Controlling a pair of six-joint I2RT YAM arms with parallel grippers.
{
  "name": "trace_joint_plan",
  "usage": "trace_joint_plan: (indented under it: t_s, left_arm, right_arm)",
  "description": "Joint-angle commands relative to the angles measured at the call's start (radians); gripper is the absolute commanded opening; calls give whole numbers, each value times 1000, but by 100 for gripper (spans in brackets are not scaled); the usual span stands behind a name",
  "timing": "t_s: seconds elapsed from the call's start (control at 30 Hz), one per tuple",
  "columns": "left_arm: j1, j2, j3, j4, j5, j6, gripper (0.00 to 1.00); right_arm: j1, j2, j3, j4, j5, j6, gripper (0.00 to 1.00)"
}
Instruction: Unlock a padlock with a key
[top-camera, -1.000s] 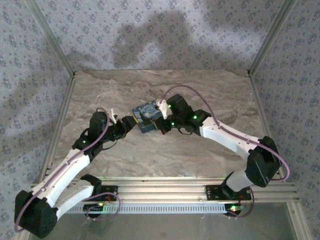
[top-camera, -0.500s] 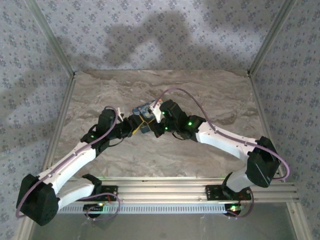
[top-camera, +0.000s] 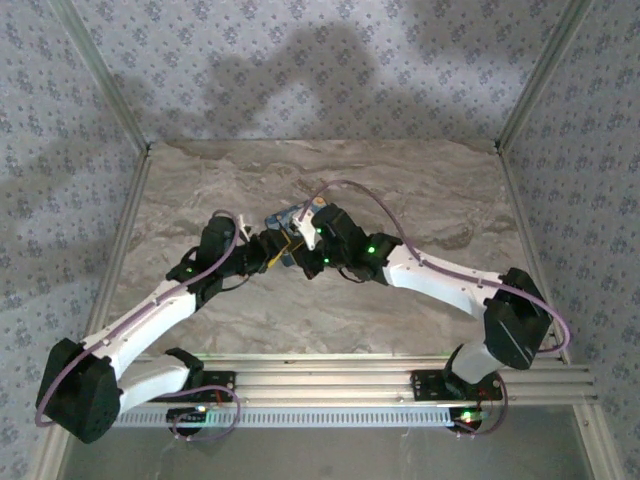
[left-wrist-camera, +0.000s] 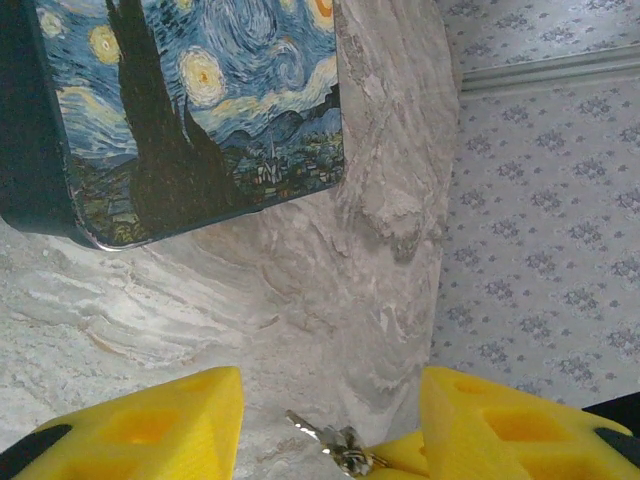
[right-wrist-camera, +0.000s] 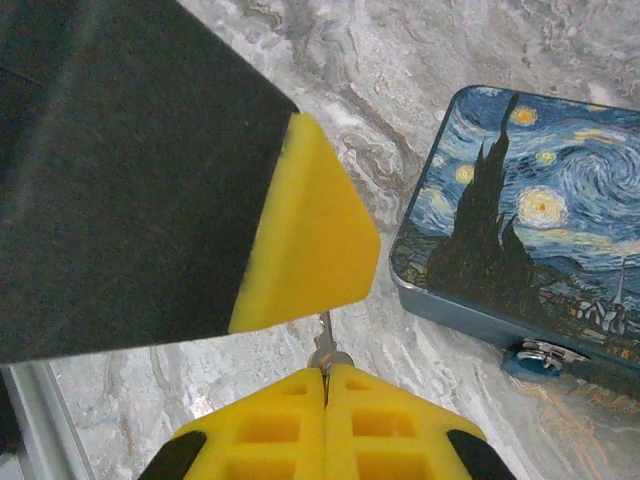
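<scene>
My right gripper is shut on the head of a small silver key, whose blade sticks out past the fingertips. My left gripper is open, its yellow fingers standing on either side of that key without touching it. One left finger hangs just in front of the key blade in the right wrist view. From above, both grippers meet mid-table, left and right. A small blue and silver thing, apparently the padlock, peeks out at the edge of a tin.
A flat tin with a starry-night picture lies on the marble tabletop just beyond the grippers. Patterned walls enclose the table on three sides, with metal rails along its edges.
The left arm has swung right and forward until its open fingers flank the key held by the right gripper. The right arm has shifted slightly left. The last half second shows little movement.
</scene>
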Motion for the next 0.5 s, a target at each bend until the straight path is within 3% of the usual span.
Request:
trace_joint_plan:
  t_s: [0.0,0.2,0.47]
  left_arm:
    - [-5,-3,43,36,15,-22,49]
    - [-5,11,43,46,26,-45,50]
    - [-5,16,22,25,-16,-93,59]
  right_arm:
    - [10,18,27,9,12,-7,0]
    - [17,25,19,60,25,6,0]
    - [29,16,-16,116,74,27,0]
